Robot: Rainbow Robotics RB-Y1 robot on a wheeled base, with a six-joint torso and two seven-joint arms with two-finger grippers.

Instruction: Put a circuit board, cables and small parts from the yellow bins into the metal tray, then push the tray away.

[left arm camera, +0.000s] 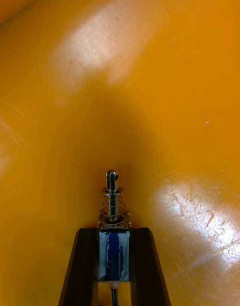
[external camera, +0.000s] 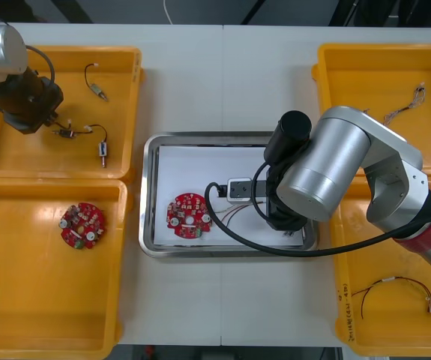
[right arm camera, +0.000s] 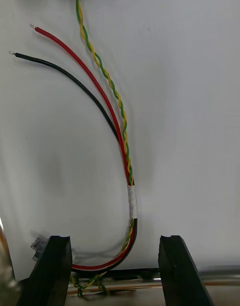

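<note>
A bundle of cables [right arm camera: 132, 201] is laid on the white floor of the metal tray [external camera: 149, 196], near a round red circuit board [external camera: 188, 216]. The bundle has a red cable, a black one and a twisted green and yellow one, all tied with a white band. The right gripper [right arm camera: 115, 241] is spread wide open around the bend of the bundle and nothing is held. Much of the tray is hidden by the right arm [external camera: 335, 165]. In the far left yellow bin [external camera: 125, 60], a small metal part [left arm camera: 113, 211] with a spring is about to be squeezed tight by the left gripper [left arm camera: 114, 232] — another part [external camera: 102, 150] lies nearby.
</note>
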